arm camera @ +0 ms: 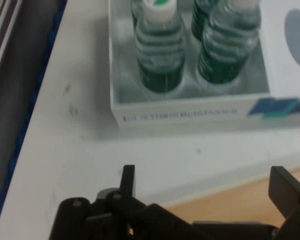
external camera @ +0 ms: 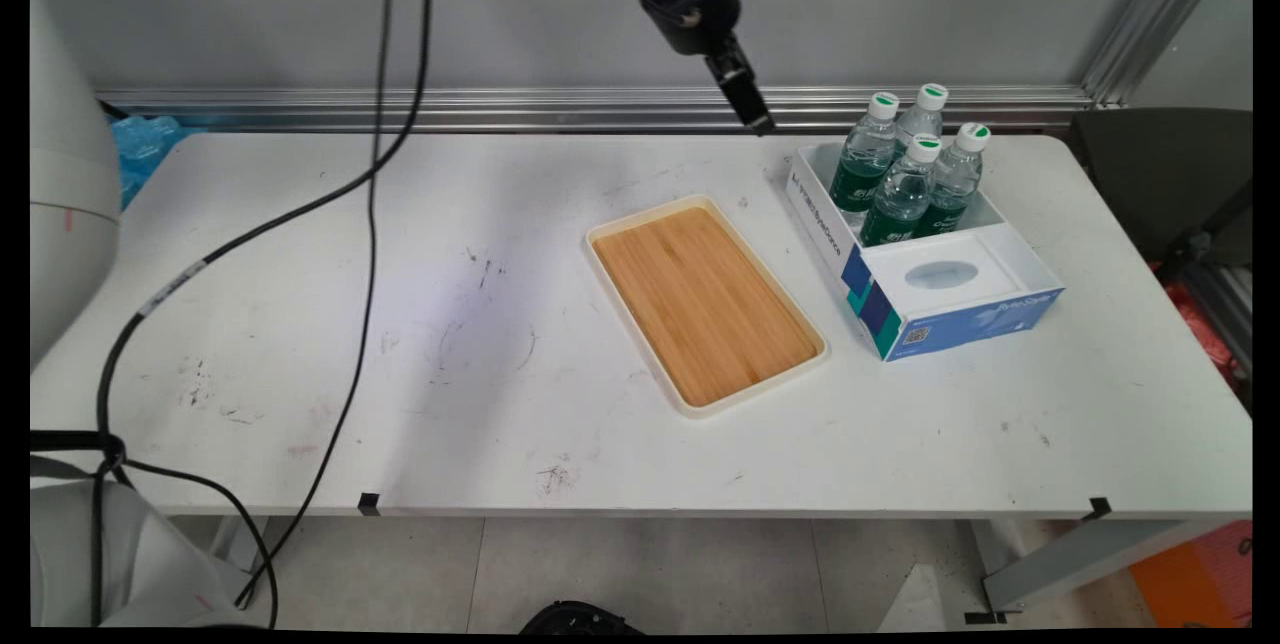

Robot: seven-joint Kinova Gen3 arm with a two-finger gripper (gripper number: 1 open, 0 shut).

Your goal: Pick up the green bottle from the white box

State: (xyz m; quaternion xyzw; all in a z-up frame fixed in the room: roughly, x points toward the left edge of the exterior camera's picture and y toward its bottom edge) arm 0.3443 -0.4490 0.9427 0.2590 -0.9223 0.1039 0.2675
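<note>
Overhead, the gripper (external camera: 758, 122) hangs in the air above the far side of the table (external camera: 400, 324), tilted down and to the right, and touches nothing. In the hand view its fingers (arm camera: 128, 179) stand wide apart with only table and the tray's edge showing between them, so it is open and empty. Nearest to it is the box (external camera: 950, 309), white with blue sides, which sits on the right part of the table; the gripper is just off the box's far left corner, above it and not over it. Four bottles (external camera: 905, 189) stand upright in the box's far compartment, close together, with white caps and green labels. The near part of the box is a white insert with a shallow oval hollow, and nothing lies in it. In the hand view the box wall (arm camera: 190, 112) faces the gripper across a strip of table (arm camera: 90, 150), with all four bottles (arm camera: 162, 55) showing behind it, two of them only in part. Left of the box, near it but apart, lies the tray (external camera: 705, 304), pale-rimmed with a wooden floor, set at a slant and bare; its corner (arm camera: 240, 205) shows low in the hand view between the fingers. Black cables (external camera: 375, 174) hang over the table's left half.
</note>
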